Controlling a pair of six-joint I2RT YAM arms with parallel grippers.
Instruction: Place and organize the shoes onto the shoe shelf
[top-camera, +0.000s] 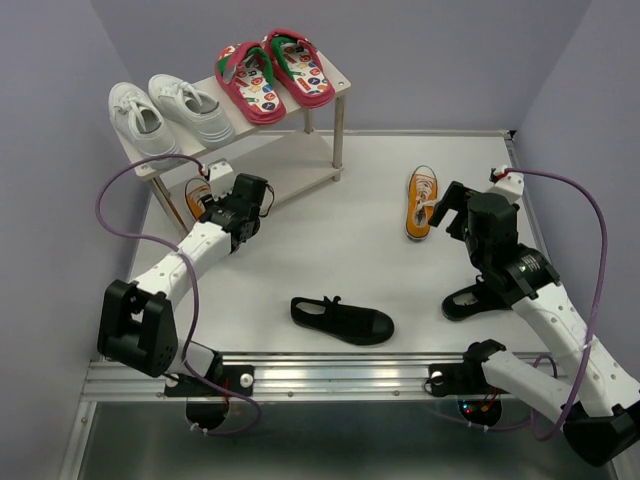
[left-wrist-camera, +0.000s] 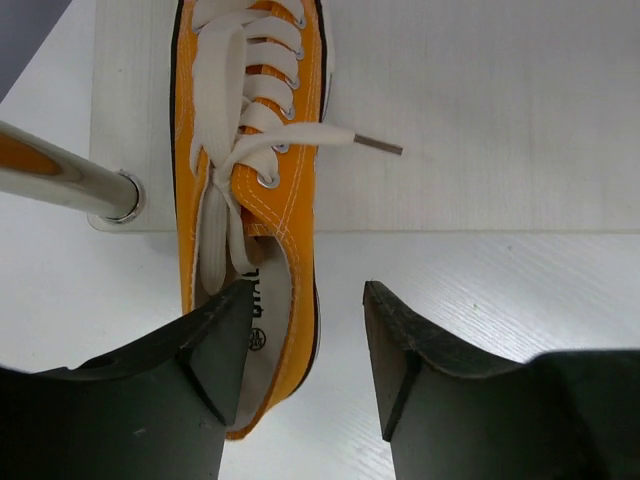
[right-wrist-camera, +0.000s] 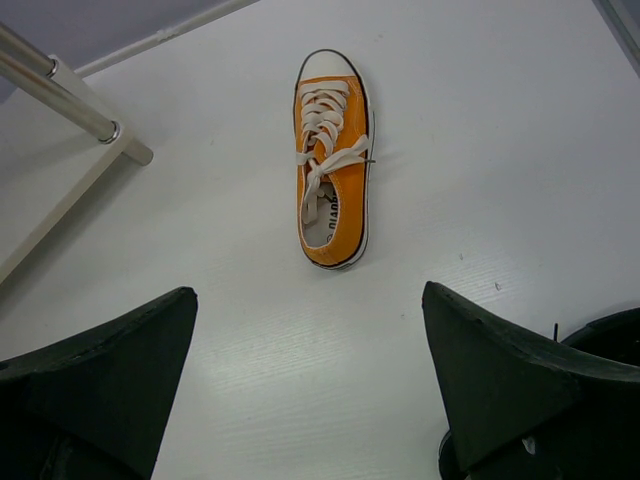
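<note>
second black shoe (top-camera: 462, 301) mostly out of sight beneath the right arm (top-camera: 522, 275)

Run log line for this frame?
left pincer open at orange sneaker heel, toe on lower board | right pincer open, facing second orange sneaker | top board: white sneakers, flip-flops | table: black shoes

The orange canvas sneaker (left-wrist-camera: 292, 200) and its woven white laces (left-wrist-camera: 250, 58) look matt; beside the sneaker, the pale shoe shelf (left-wrist-camera: 480, 100) board is smooth, its tubular leg (left-wrist-camera: 60, 180) glossy metal.

Orange sneaker (left-wrist-camera: 250, 180), upright: toe on lower board of shoe shelf (left-wrist-camera: 480, 120), heel at left gripper (left-wrist-camera: 305, 300); mate (right-wrist-camera: 333, 160) lies ahead of right gripper (right-wrist-camera: 308, 292).
</note>
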